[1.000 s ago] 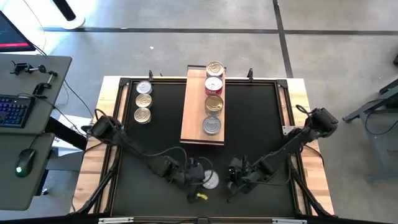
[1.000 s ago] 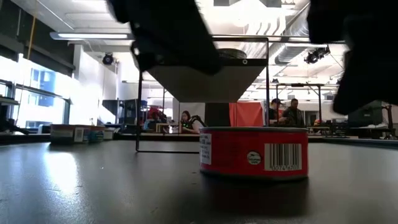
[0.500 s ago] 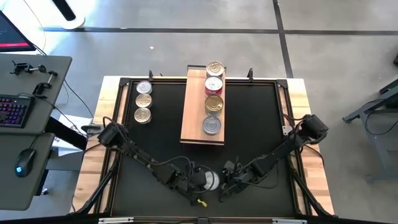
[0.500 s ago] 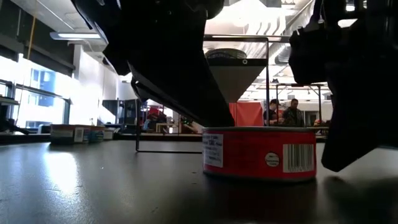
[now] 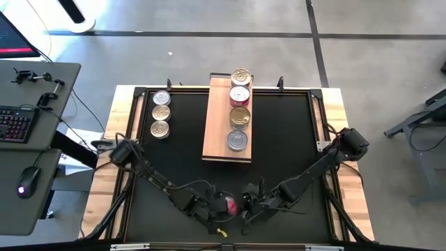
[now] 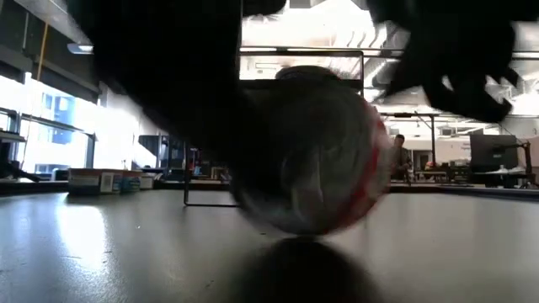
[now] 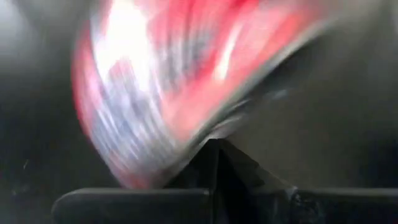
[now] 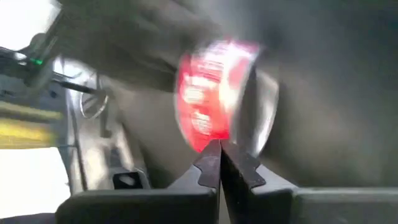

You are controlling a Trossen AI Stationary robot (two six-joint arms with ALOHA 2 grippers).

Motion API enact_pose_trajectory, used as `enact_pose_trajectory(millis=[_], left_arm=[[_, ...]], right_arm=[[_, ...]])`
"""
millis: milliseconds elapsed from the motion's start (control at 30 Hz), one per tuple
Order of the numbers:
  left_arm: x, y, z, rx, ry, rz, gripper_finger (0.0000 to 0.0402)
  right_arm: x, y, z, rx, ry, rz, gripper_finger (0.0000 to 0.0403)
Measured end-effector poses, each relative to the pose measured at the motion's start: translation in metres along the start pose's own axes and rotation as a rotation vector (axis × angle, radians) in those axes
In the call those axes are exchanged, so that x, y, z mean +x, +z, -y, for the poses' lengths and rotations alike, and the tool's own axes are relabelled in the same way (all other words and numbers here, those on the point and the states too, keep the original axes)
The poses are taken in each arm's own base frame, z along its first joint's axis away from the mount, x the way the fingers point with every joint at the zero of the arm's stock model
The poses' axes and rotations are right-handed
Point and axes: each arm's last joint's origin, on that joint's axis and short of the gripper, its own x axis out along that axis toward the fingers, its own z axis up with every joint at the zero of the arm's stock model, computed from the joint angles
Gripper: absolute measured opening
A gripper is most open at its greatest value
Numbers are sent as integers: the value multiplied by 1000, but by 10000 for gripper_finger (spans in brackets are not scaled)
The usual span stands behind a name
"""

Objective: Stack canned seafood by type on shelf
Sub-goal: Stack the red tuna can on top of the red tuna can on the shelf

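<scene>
Both arms reach down to the near edge of the black tabletop, their wrists converging on a single red-labelled tin. The left gripper sits on one side of that tin and the right gripper on the other, with the tin between them. In the low view the tin is tipped onto its side wall, its round face turned toward the camera and its rim touching the tabletop; motion blur hides finer detail. The right gripper's fingers are pressed together, tip against tip, with nothing between them; the tin lies just beyond the fingertips, on edge. In the left wrist view the tin fills the frame directly ahead of the left gripper, heavily blurred, and it cannot be determined whether that gripper's fingers are apart or together, or whether they grip the tin. Beyond both grippers, toward the far edge, the shelf lies lengthwise on the tabletop and carries a row of four tins, flat, lids up. Farther to the left arm's side, three more tins stand in a column on the tabletop beside the shelf, well apart from both grippers.
</scene>
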Motion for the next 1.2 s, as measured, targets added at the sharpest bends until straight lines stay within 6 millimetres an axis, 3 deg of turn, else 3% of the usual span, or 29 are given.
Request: enact_pose_trajectory(millis=[333,533,733,933,1067,1200], left_arm=[[-9,-15,11,32,28,-23,0],[-48,-23,23,112,15,-68,0],[-81,-29,26,133,92,-41,0],[-93,-39,30,36,125,-41,0],[-102,-51,40,-56,110,-35,0],[-124,-64,54,-152,73,19,0]], right_arm=[[-10,22,-23,-111,-37,18,0],[-37,42,-52,-307,-102,-11,0],[-59,62,-57,-614,-226,-103,6],[-51,85,-50,-857,-51,-291,78],[-31,88,-32,-963,-70,-440,156],[-16,94,-19,-1029,-103,-493,232]])
